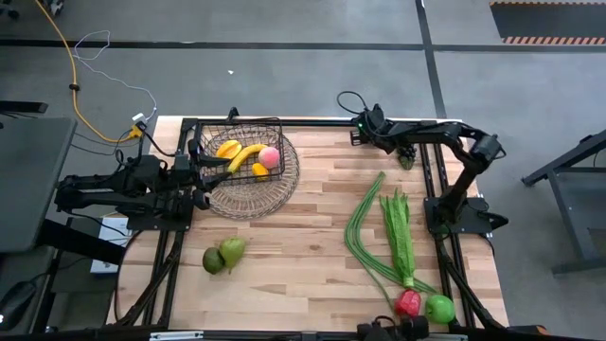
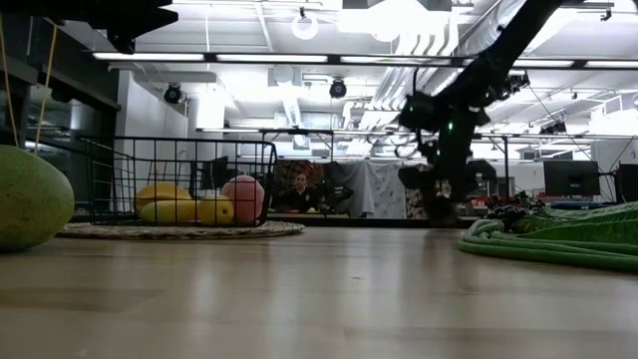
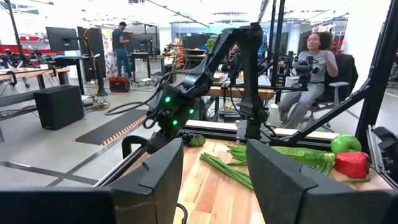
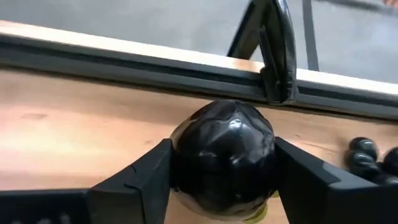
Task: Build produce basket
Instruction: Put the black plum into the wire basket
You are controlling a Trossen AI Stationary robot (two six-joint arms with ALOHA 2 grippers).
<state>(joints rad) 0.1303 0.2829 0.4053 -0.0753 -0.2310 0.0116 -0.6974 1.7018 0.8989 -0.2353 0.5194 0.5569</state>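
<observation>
The right gripper [image 4: 221, 171] is closing its fingers on a dark eggplant at the table's far edge; it should be gripping firmly before lifting toward the basket [image 1: 248, 166] (well apart, across the table). The left gripper [image 3: 214, 180] is waiting beside the basket, fingers parted.

Right hand [image 4: 222, 163] clamped — far table edge; left hand [image 3: 214, 180] open, waiting.

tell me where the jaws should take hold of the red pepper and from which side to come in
Grip the red pepper across its body, coming straight down from above. It lies on the table near the front right corner, touching the green apple on one side, with the leafy greens ending at its far side. So, probably, set the jaws along the front-to-back line, clear of the apple.
</observation>
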